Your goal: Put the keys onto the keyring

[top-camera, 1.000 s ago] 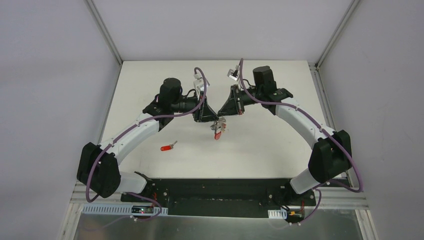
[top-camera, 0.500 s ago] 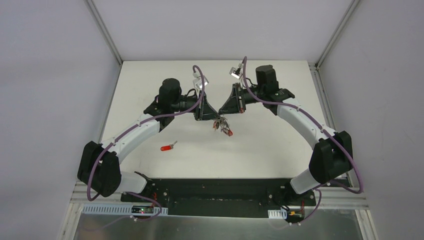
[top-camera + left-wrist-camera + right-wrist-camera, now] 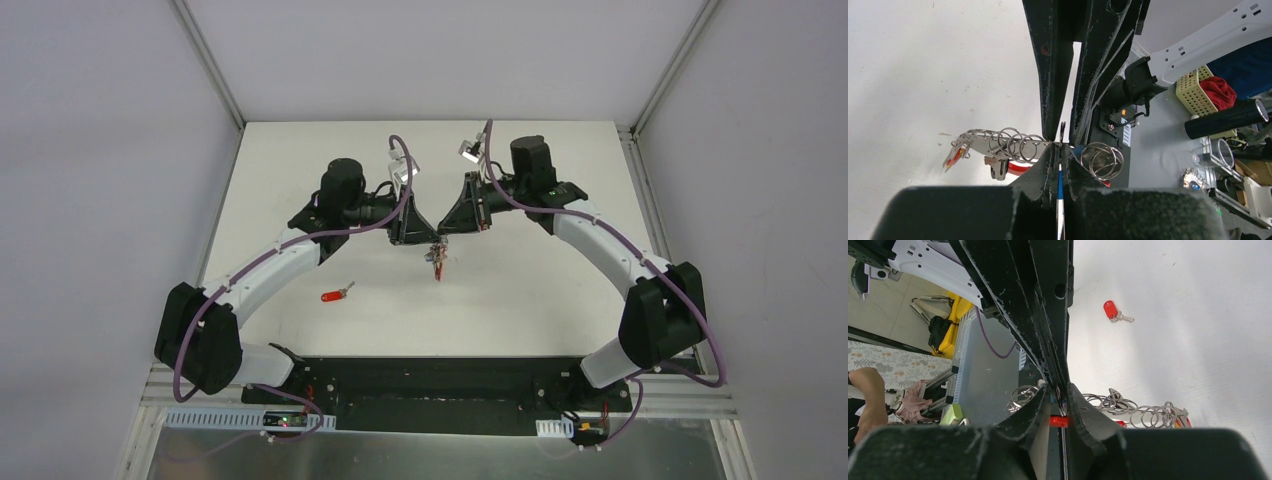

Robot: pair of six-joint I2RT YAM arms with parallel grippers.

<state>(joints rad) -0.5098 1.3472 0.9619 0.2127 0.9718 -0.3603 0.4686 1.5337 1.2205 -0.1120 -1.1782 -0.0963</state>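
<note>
The keyring (image 3: 437,262), a bunch of grey metal rings with a red band and small tags, hangs above the middle of the table where both grippers meet. My left gripper (image 3: 426,239) (image 3: 1060,148) is shut on a thin edge of the bunch, with rings (image 3: 1009,145) fanning out to either side. My right gripper (image 3: 446,236) (image 3: 1059,391) faces it tip to tip, its jaws slightly apart around a thin ring edge, and a red piece shows in the gap. More rings (image 3: 1128,407) trail to its right. A red-headed key (image 3: 336,295) (image 3: 1110,309) lies alone on the table to the left.
The white table (image 3: 520,290) is bounded by grey walls left, right and behind. A black base plate (image 3: 430,375) runs along the near edge. Beyond that edge the left wrist view shows a yellow basket (image 3: 1198,92) and a black cylinder (image 3: 1228,119).
The hanging bunch swung to the right and has come back under the fingertips. My left jaws closed and my right jaws have parted a little. The red-headed key has not moved.
</note>
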